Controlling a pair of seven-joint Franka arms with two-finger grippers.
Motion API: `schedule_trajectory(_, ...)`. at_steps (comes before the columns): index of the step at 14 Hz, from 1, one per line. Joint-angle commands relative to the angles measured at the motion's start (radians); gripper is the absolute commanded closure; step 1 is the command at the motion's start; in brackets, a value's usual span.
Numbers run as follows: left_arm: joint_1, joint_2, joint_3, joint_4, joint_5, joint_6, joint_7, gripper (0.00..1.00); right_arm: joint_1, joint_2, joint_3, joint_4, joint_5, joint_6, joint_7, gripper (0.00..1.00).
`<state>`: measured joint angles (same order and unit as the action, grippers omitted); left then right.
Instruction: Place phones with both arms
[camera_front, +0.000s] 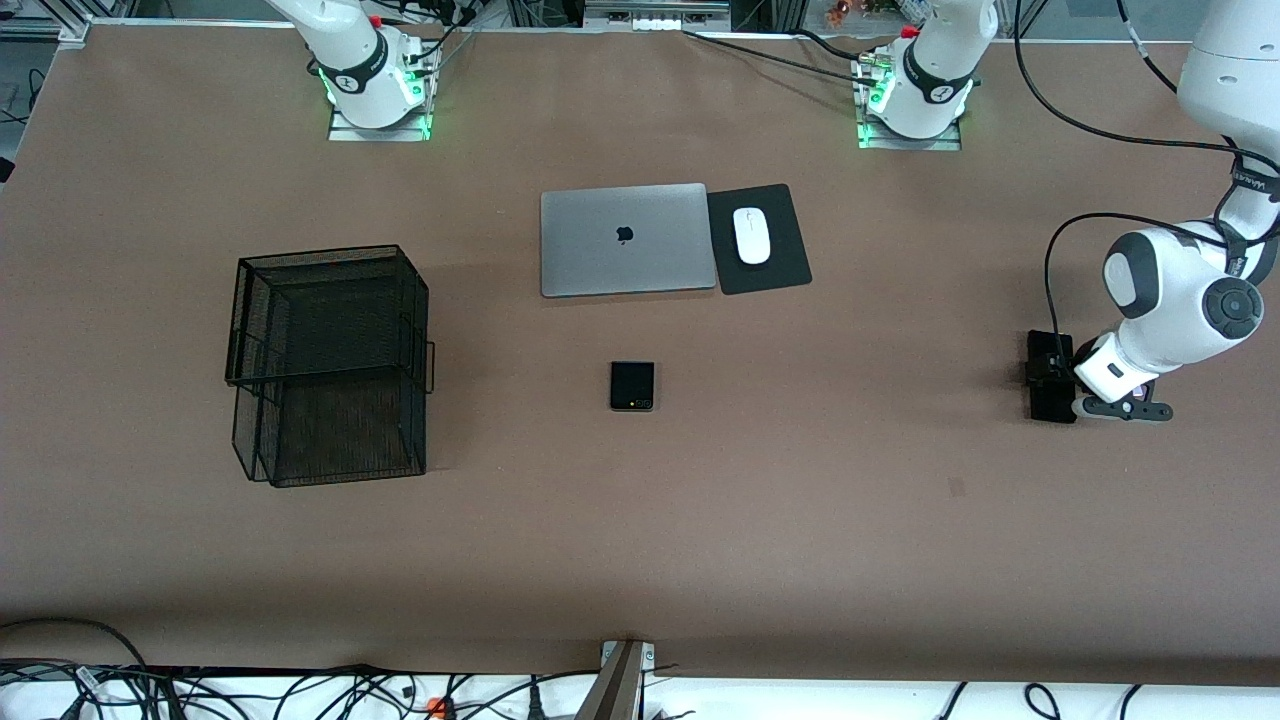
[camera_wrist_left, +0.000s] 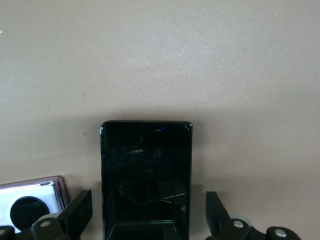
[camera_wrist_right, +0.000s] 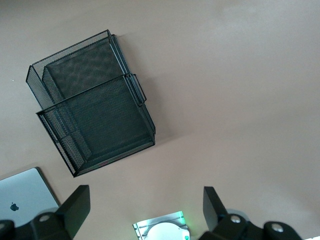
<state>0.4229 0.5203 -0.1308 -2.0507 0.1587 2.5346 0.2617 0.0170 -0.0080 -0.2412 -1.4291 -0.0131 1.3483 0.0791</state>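
Down at the left arm's end of the counter (camera_front: 900, 520), well apart from the laptop (camera_front: 623, 239), the left gripper (camera_wrist_left: 149, 220) hangs low with its fingers (camera_wrist_left: 77, 210) spread either side of the long black phone (camera_wrist_left: 146, 175), not yet pinching it. A lilac phone (camera_wrist_left: 32, 202) lies just beside. Next it needs a square squeeze and a lift (the basket (camera_front: 330, 365) looks the likely goal). The folded phone (camera_front: 632, 386) sits nearer the camera than the laptop. The right gripper (camera_wrist_right: 145, 210) waits, spread, high above the counter.

Slab phone (camera_wrist_left: 146, 175) between the left gripper's fingers (camera_wrist_left: 80, 210) was glossy black glass; table (camera_front: 800, 520) matt brown; basket (camera_front: 330, 365) black wire mesh.
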Motion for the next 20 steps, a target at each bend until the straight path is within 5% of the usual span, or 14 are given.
schedule_trajectory(1,0.011,0.0,-0.007,-0.013,-0.011,0.024,0.005,0.0,-0.003,0.0,0.0,0.013,0.012,-0.015,-0.006,0.0)
schedule_trajectory(20,-0.001,-0.025,-0.023,0.064,-0.008,-0.094,0.001,0.0,-0.003,0.0,0.0,0.013,0.012,-0.015,-0.006,0.0)
